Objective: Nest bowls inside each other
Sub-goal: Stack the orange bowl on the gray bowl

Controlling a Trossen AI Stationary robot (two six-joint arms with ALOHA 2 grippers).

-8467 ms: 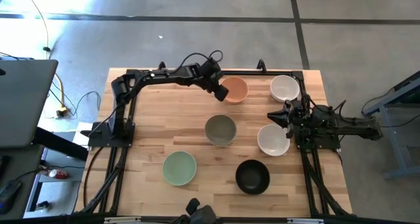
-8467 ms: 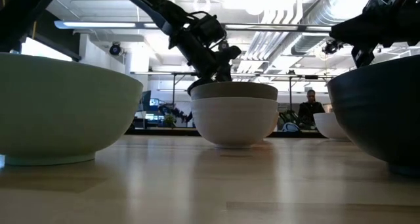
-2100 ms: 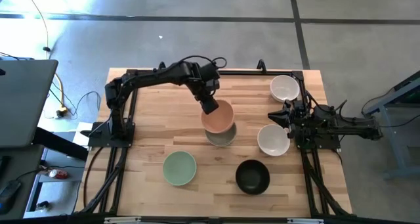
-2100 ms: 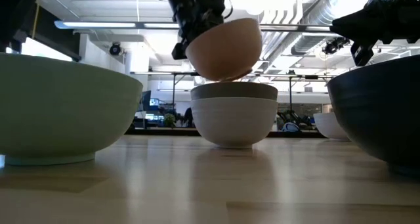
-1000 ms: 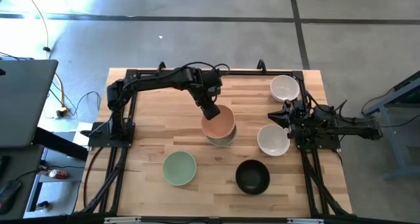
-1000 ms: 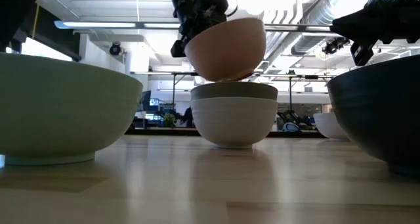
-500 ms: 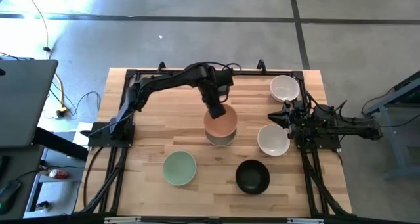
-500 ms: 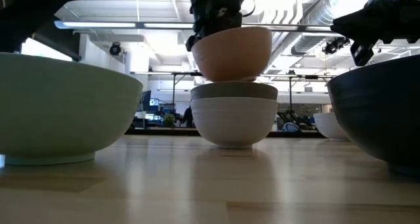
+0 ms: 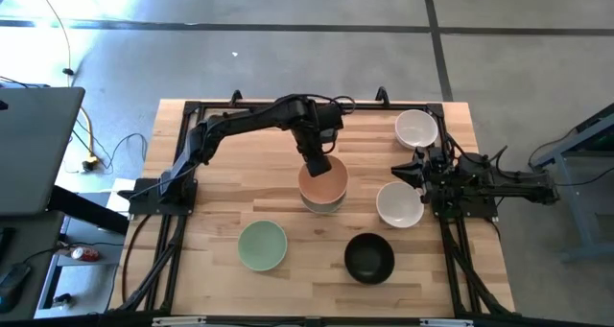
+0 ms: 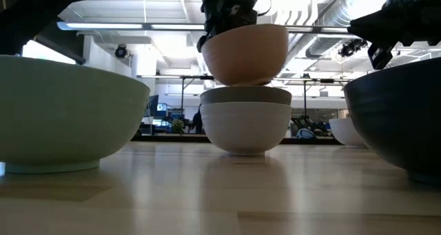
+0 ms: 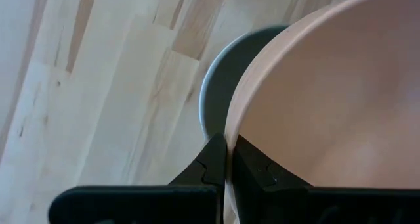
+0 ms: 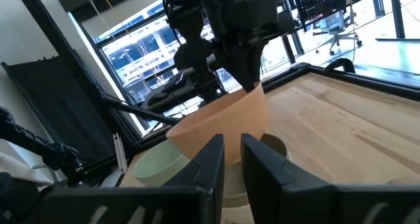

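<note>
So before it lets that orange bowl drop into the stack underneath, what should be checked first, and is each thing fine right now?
1. Left claw pinching the peach bowl's rim: ok.
2. Peach bowl centred over the olive bowl: not quite, a little too far back from above; roughly lined up in the low view.
3. Peach bowl level: not ok, it hangs tilted.
4. Peach bowl low enough to release: not ok, it hangs just above the olive bowl's rim.
5. Olive bowl seated in the white bowl: ok.
6. Right claw out of the way: ok, parked at the table's right side.
</note>
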